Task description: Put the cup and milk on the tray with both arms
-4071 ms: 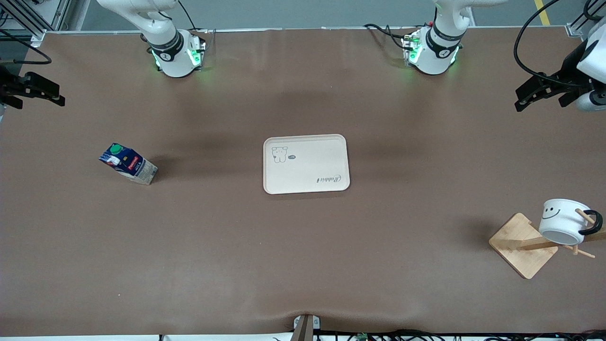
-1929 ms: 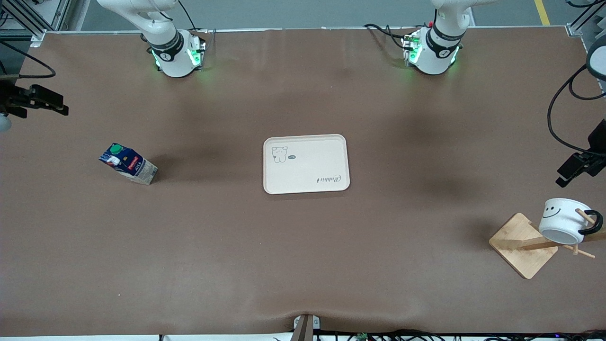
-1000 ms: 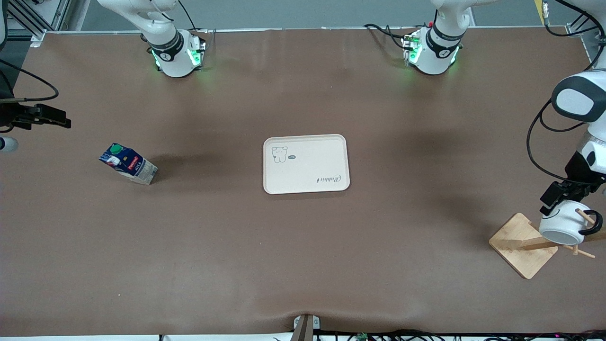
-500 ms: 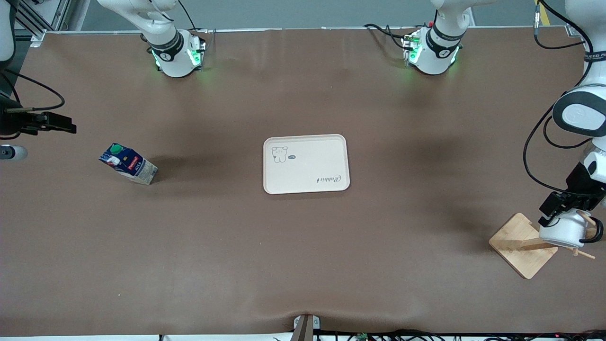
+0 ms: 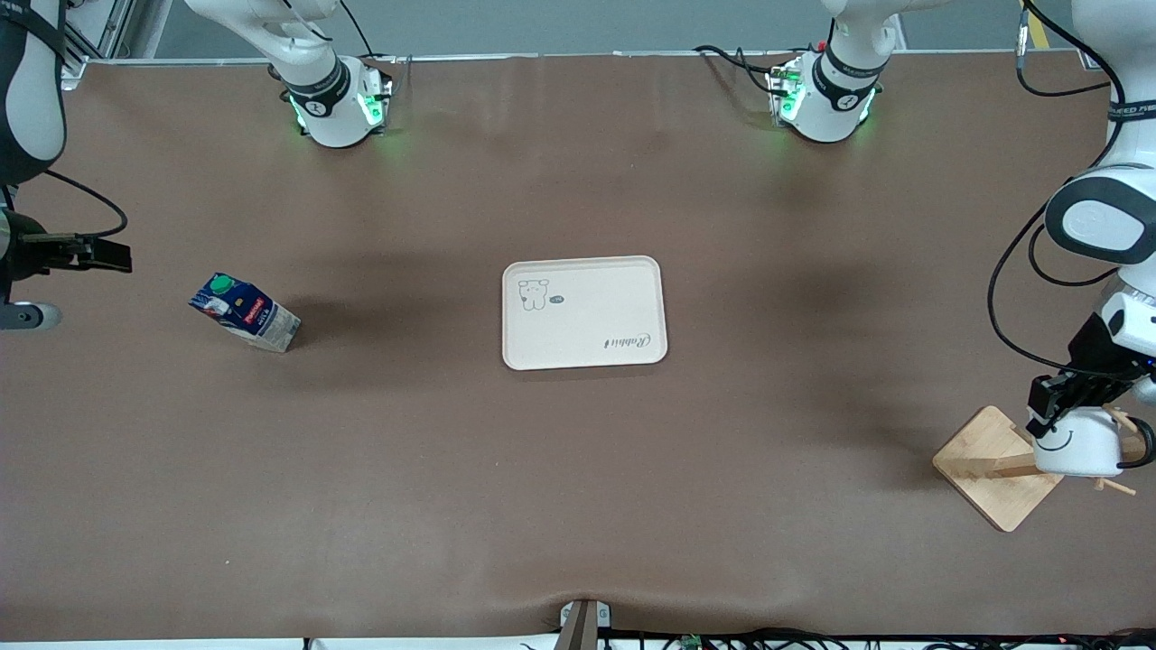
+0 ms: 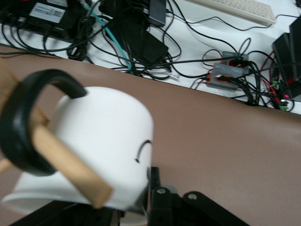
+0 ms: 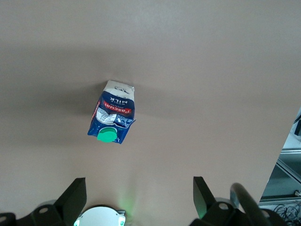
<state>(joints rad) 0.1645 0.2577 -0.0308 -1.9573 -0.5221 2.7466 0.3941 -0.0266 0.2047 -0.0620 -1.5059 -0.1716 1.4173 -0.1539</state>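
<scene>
The white smiley cup (image 5: 1076,449) hangs by its black handle on a peg of the wooden rack (image 5: 993,469), at the left arm's end of the table. My left gripper (image 5: 1053,401) is on the cup's upper side. In the left wrist view the cup (image 6: 101,141) fills the lower left of the frame, and one finger (image 6: 154,186) presses on its wall by the rim; my left gripper (image 6: 136,197) is shut on it. The blue milk carton (image 5: 244,311) stands at the right arm's end. My right gripper (image 5: 107,255) is open and empty, up in the air beside the milk (image 6: 112,117). The cream tray (image 5: 623,280) lies empty mid-table.
The rack's pegs (image 6: 68,162) run through the cup's handle (image 6: 26,122). Cables and boxes (image 6: 141,37) lie past the table edge in the left wrist view. Another arm's green-lit base (image 7: 101,216) shows in the right wrist view.
My left arm has come down from high at the table's end onto the cup, and the cup has tipped more upright on its peg. My right gripper has drifted toward the milk.
</scene>
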